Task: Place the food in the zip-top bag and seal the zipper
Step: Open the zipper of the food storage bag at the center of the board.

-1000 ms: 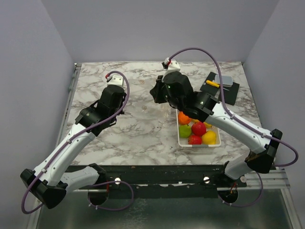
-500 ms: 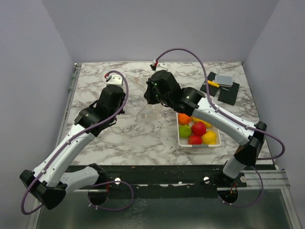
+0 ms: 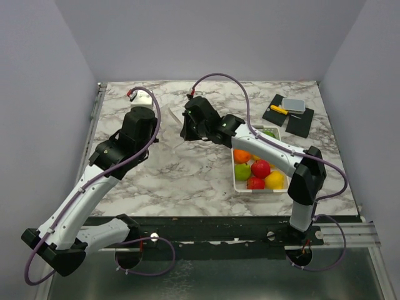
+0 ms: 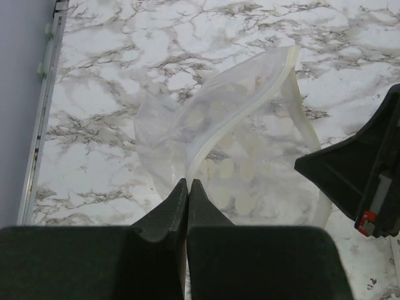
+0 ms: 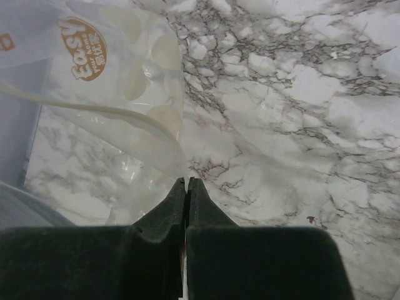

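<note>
I have two arms up and one zip-top bag (image 4: 244, 150) stretched between them, lifted off the bench (image 3: 187, 181) to the left of the white basket (image 3: 262, 190) as the overhead camera sees it. The left end effector (image 4: 187, 184) has its fingers pressed together on the bag's mouth edge, right where the zipper (image 4: 286, 62) runs down into them. The right end effector (image 5: 186, 182) is likewise pinched tight on the bag's edge, on the side nearer the basket. The mouth gapes open between the two grips. Nothing lies inside the bag. All I see through the clear film is a pattern of pale round spots and one orange printed label (image 5: 86, 39).

All of the food (image 3: 260, 167) sits in the basket. I count five pieces in plain view:
- one orange piece (image 3: 241, 155)
- one green piece (image 3: 242, 172)
- two red pieces (image 3: 255, 182)
- one yellow piece (image 3: 274, 180)

A sliver of green shows at the basket's far end, under the right arm. I cannot tell what else that arm hides.

Beyond the basket's far right corner lie two black mats (image 3: 301, 125). One grey block (image 3: 292, 104) and one small yellow item (image 3: 279, 109) rest on them.
</note>
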Robot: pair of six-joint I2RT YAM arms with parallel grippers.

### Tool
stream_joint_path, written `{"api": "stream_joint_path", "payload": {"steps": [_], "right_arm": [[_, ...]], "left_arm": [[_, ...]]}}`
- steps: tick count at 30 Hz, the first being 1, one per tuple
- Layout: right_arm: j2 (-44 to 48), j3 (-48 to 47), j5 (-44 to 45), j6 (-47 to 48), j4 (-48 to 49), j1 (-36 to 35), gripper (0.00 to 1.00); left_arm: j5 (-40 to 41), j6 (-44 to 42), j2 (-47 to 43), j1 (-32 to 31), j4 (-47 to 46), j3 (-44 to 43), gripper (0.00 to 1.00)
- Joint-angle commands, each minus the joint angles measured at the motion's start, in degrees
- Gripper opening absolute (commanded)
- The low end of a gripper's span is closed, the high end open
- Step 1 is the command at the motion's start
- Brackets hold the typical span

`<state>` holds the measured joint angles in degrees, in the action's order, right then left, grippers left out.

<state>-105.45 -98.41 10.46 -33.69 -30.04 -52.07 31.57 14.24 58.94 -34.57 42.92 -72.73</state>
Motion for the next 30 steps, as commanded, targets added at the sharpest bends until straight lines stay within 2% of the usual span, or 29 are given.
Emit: {"api": "stream_joint_path", "payload": {"steps": [1, 8, 17, 27, 30], "right_arm": [[-2.38, 1.57, -7.58, -3.12, 3.91, 0.73, 0.01], [-0.14, 9.23, -2.47, -3.32, 3.16, 0.79, 0.01], [8.43, 20.49, 6.88, -3.18, 1.8, 1.26, 0.01], [15.41, 32.84, 14.96, -5.2, 0.73, 2.72, 0.01], [17.27, 35.08, 14.64, -5.55, 1.64, 2.85, 0.01]], "left_arm": [[-0.58, -0.91, 2.92, 0.29, 0.72, 0.22, 0.0], [-3.5, 0.16, 6.28, 0.29, -1.81, 5.81, 0.0], [-4.85, 1.49, 7.36, 0.19, -4.83, 10.89, 0.0], [-2.22, 0.36, 5.94, 0.2, -4.56, 10.84, 0.0], [-2.22, 0.27, 5.8, 0.2, -4.34, 10.11, 0.0]]}}
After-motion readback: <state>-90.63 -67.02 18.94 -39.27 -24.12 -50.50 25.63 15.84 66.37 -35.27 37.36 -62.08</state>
